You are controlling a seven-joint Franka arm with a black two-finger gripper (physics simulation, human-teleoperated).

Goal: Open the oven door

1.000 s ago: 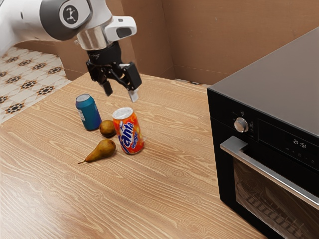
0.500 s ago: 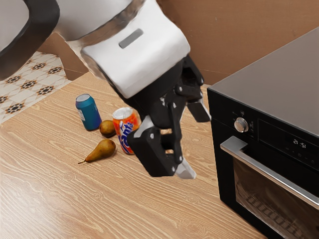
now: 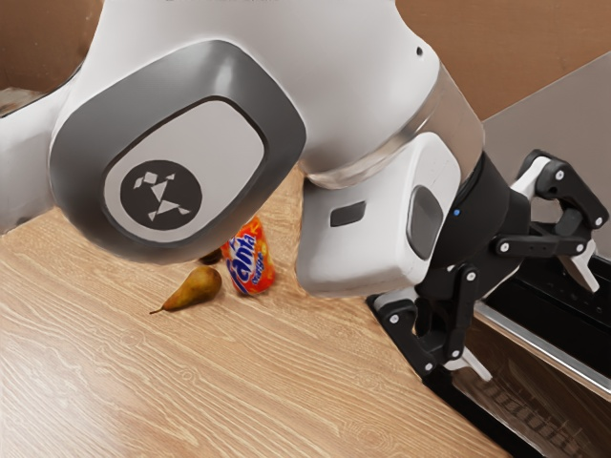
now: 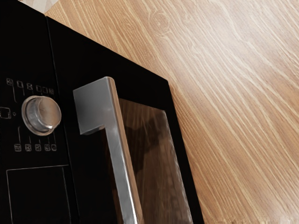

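The gripper (image 3: 535, 324) stands with its two fingers spread wide and nothing between their pads, tilted down toward the oven's front. Just ahead of it lies the handle (image 4: 124, 168), a straight metal bar running crosswise to the line from fingertip to fingertip. In the exterior view one finger is over toward the control panel, the other toward the glass (image 4: 154, 154), so the bar seems well turned for a grasp; whether it is deep enough between them cannot be told. The handle's bracketed end is near the knob (image 4: 42, 115). The oven door looks shut. The next move likely calls for advancing squarely, closing across the bar, then pulling away; drifting toward the bracket could jam a finger. Farther out, the Fanta can (image 3: 250, 260) and pear (image 3: 194, 289) stand well apart from the work.
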